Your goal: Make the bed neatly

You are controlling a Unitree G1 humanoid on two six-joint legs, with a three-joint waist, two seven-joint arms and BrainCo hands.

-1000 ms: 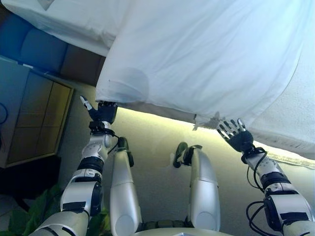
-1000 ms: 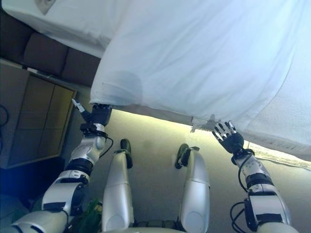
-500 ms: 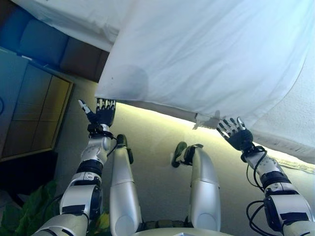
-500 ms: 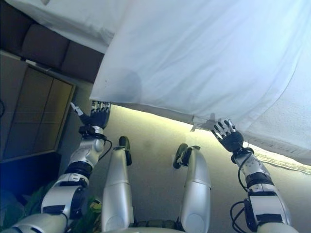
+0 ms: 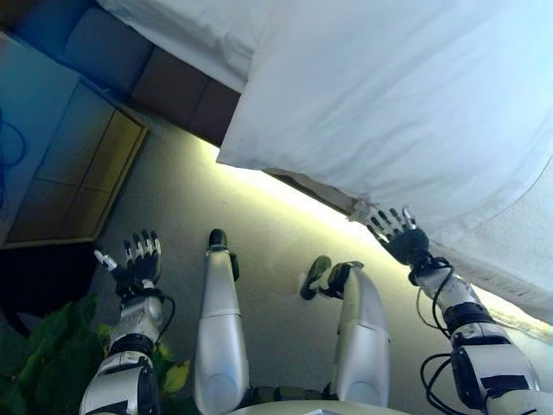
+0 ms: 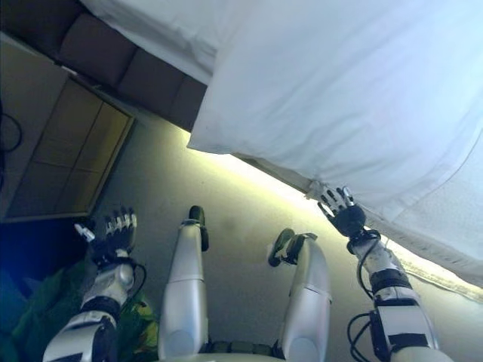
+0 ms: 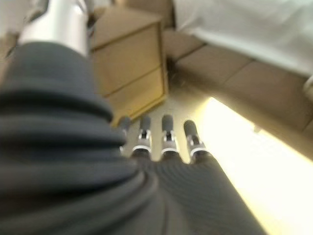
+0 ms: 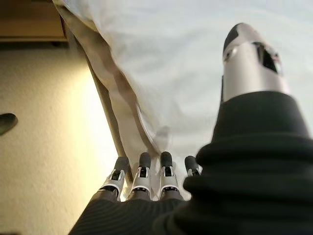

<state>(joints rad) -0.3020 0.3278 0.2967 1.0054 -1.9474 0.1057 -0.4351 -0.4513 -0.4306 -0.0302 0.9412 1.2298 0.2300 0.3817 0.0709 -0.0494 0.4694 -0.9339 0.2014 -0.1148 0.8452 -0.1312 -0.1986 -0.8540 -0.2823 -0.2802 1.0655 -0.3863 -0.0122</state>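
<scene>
Head views: white duvet point(image 5: 406, 104) hanging over the bed edge, top and right parts cut off by the frame, left hand point(image 5: 138, 259) down low over the floor with fingers spread, well apart from the cloth. Right hand point(image 6: 341, 211) up at the duvet's lower hem, fingers straight, contact hard to call. Left wrist view: straight fingers point(image 7: 166, 132), wooden cabinet point(image 7: 132, 58) beyond, nothing held. Right wrist view: fingertips point(image 8: 144, 164) right at the hem fold, not curled round it.
</scene>
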